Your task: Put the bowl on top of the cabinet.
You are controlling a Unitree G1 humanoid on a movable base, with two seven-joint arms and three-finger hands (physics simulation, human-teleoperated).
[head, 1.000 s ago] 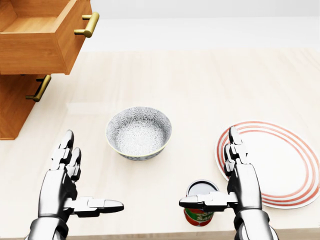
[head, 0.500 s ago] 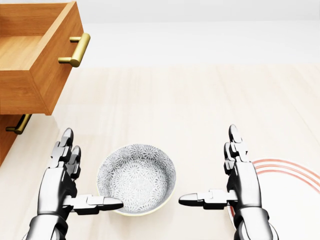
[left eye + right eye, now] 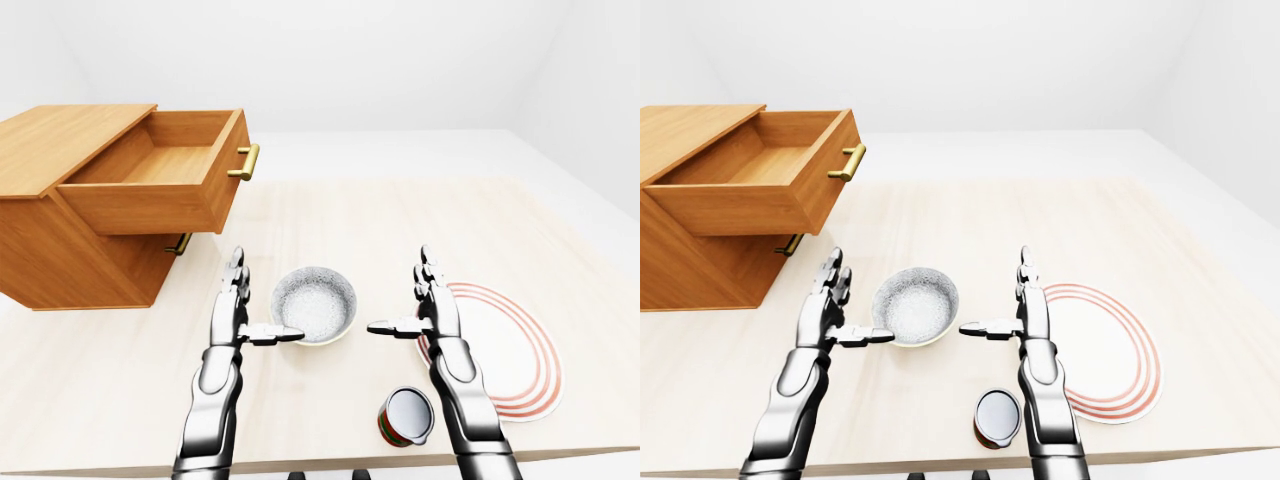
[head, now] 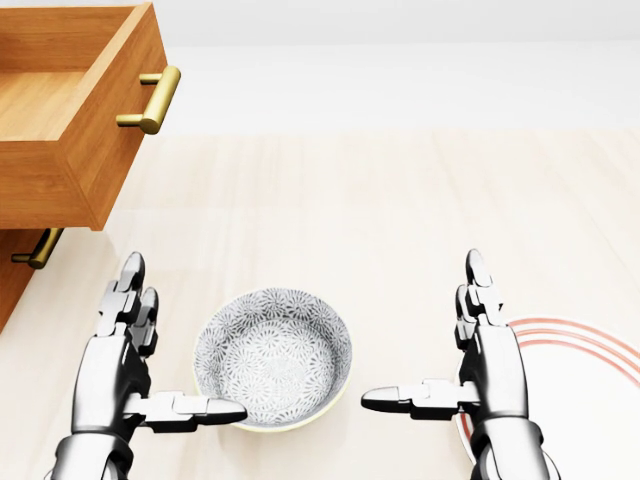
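Both hands spread open, empty, either side of the bowl.

The bowl (image 4: 272, 357) sits low centre on the table (image 4: 380, 210), left hand (image 4: 125, 370) beside it, right hand (image 4: 480, 370) apart; cabinet (image 3: 60, 215) upper left, drawer (image 3: 165, 185) open.

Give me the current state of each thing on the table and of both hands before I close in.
bowl: upright, empty, on the table between the hands
cabinet: top drawer pulled open, empty; lower drawer shut
can: upright, near the table's bottom edge
plate: flat on the table, empty
left hand: open, thumb at the bowl's rim
right hand: open, clear of the bowl
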